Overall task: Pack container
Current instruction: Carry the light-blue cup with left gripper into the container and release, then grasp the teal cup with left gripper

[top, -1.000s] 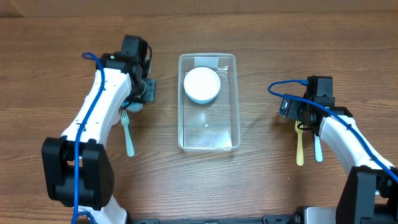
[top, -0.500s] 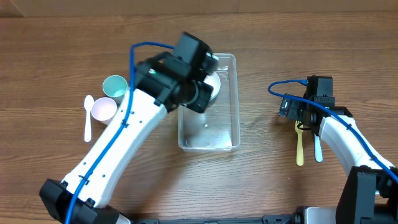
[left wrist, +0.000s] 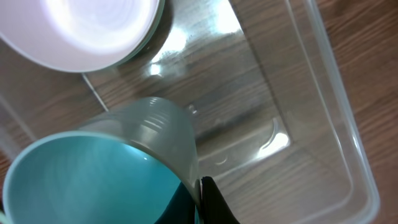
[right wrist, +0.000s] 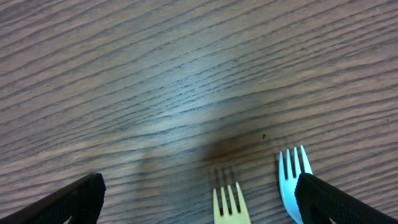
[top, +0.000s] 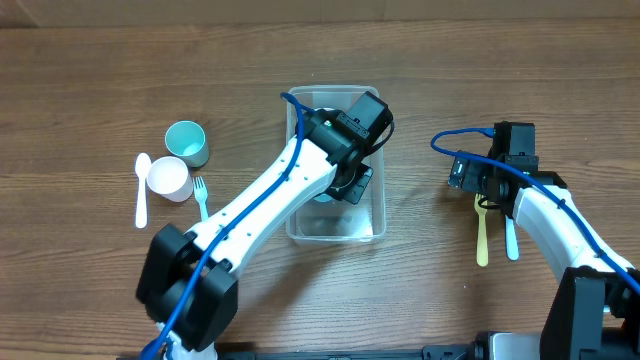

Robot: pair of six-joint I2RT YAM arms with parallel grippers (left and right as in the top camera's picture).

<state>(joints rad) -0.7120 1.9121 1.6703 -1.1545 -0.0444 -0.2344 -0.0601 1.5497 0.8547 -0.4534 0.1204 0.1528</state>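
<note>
Listing what we find on the counter (top: 80,80).

Item one: the container (top: 379,150), a clear tub, sits mid-counter between the two arms. At its far end a white bowl (left wrist: 81,31) is stacked on a teal bowl (left wrist: 152,37).

Item two: the left fingers (left wrist: 212,202) are pressed together on the rim of a carried cup (left wrist: 93,180), teal inside. They hold it over the container's bare floor, just beside the bowls.

Item three: the right fingers (right wrist: 68,199) are spread wide and hold nothing. They hang over bare counter, well apart from the container on its right. A yellow fork (right wrist: 229,202) and a blue fork (right wrist: 292,174) lie between them, side by side.

Item four, left of the container: a loose teal cup (top: 186,142), a pink cup (top: 168,178) just beside it, a white spoon (top: 141,190) and a teal fork (top: 202,195).
</note>
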